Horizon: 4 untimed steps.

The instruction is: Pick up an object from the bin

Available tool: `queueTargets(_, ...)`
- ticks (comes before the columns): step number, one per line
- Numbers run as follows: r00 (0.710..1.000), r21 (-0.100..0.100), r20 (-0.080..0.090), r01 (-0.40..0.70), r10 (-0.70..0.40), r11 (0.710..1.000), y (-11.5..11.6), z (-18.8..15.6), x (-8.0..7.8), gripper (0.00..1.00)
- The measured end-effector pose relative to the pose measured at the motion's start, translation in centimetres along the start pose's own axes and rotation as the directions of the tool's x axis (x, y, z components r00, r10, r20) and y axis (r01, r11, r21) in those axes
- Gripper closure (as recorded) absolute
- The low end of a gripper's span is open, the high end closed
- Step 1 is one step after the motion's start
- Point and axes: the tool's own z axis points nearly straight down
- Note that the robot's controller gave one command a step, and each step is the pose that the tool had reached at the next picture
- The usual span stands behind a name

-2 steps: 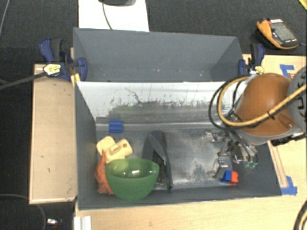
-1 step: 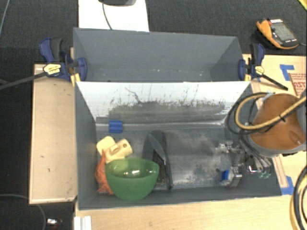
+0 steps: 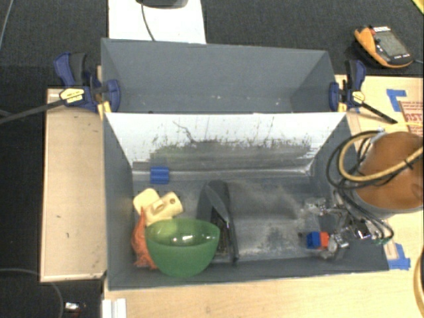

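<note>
My hand (image 3: pixel 330 232) was low in the grey bin (image 3: pixel 218 71), at the near right corner in the camera view. I could not tell if it was open or closed. A small blue and red thing (image 3: pixel 313 239) lay right beside it on the bin floor, and I could not tell if they touched. Well off to the left lay a black wedge (image 3: pixel 220 220), just beside a green bowl (image 3: pixel 182 249). A yellow toy (image 3: pixel 158 204) and something orange (image 3: pixel 139 240) lay against the bowl. A little blue block (image 3: pixel 159 174) sat farther back.

pincer (image 3: pixel 324 240): grip unreadable | orange thing (image 3: pixel 138 241): part-hidden behind green bowl (image 3: pixel 182 260)
</note>
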Motion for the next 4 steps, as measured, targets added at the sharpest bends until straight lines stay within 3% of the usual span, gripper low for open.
queueTargets(1,0.998,0.002,-0.002,-0.068,0.068,0.998,-1.5,-1.2,0.3,0.0)
queueTargets(2,0.912,-0.009,0.008,0.41,-0.41,0.912,-1.1,1.7,-1.1,0.0)
queueTargets(3,0.869,-0.002,0.006,0.495,-0.495,0.869,-0.8,1.8,0.0,1.0)
queueTargets(4,0.869,-0.002,0.006,0.495,-0.495,0.869,-0.8,1.8,0.0,1.0)
